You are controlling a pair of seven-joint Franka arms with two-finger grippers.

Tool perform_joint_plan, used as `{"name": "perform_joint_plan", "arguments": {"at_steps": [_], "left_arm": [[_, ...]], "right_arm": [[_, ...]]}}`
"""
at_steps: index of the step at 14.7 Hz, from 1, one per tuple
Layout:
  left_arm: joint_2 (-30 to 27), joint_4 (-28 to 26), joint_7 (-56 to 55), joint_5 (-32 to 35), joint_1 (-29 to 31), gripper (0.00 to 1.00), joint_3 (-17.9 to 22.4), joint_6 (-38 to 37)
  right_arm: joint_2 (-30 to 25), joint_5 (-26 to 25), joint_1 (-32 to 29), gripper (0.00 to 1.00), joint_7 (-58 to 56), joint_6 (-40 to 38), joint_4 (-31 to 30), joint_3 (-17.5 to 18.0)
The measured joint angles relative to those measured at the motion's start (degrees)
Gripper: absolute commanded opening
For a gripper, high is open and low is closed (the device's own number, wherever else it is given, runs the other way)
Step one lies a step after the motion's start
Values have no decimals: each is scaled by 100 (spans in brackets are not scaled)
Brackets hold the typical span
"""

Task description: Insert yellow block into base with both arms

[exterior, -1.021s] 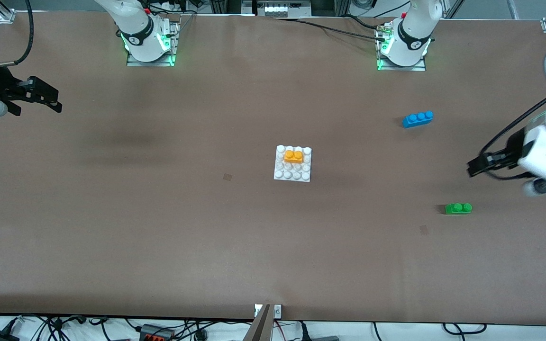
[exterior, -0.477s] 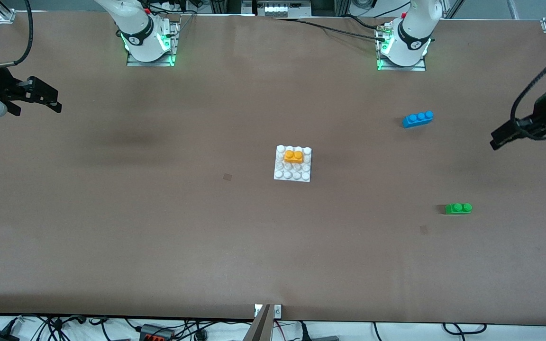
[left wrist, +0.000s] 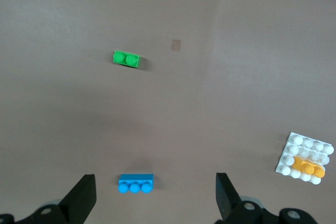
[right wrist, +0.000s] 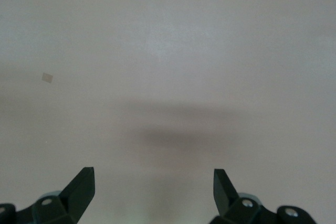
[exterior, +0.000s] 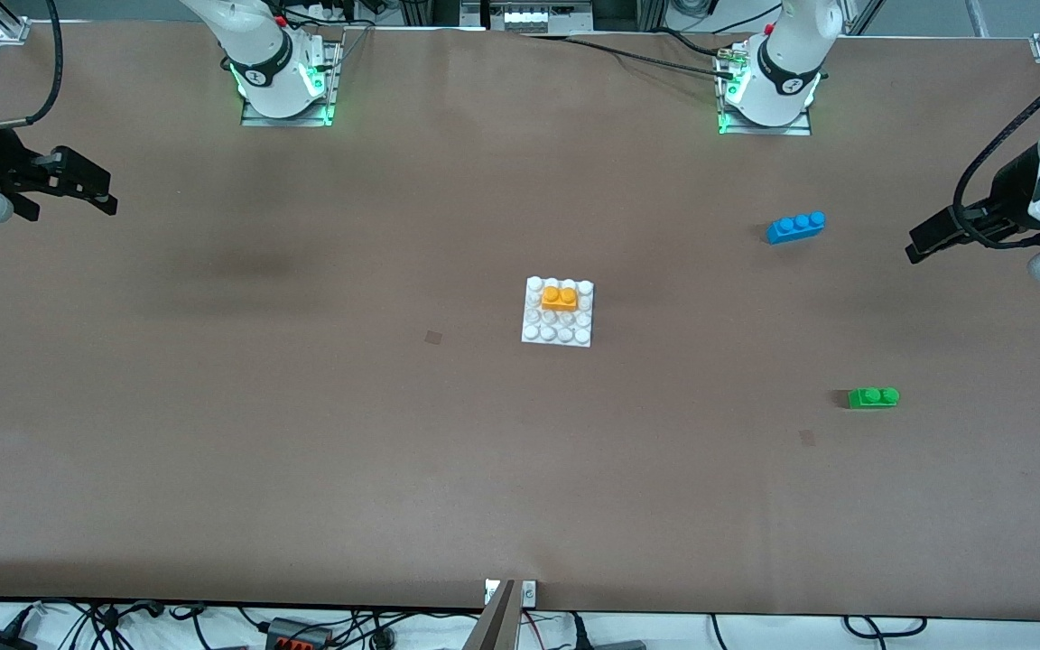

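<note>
Yellow block (exterior: 560, 298) seated on studs of base (exterior: 533, 332) at table centre, in rows farther from front camera. Left gripper (exterior: 919, 245) up over table's left-arm end, fingers spread wide, holding nothing. Right gripper (exterior: 97, 190) over right-arm end, also wide and unladen. Blue brick (exterior: 795, 227) and green brick (exterior: 873, 397) lie toward left arm's end, well apart from base.

Robotics lab: bolted arm bases (exterior: 283, 86), brown-covered table (exterior: 303, 433), cables (exterior: 123, 623) along its edge.
</note>
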Motion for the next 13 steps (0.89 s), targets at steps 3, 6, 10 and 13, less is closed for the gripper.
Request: {"name": "perform_joint_plan", "arguments": {"at_steps": [3, 6, 10, 13], "left_arm": [[-44, 0, 13, 0, -6, 100, 0, -95], [-78, 0, 416, 19, -19, 100, 0, -114], [-78, 0, 870, 62, -19, 100, 1, -116], [-78, 0, 895, 62, -22, 100, 1, -120]], "right_arm": [[26, 4, -10, 100, 1, 0, 0, -19], [52, 7, -10, 100, 2, 0, 0, -20], [56, 8, -10, 100, 3, 0, 0, -20], [56, 8, -10, 100, 4, 0, 0, -20]]}}
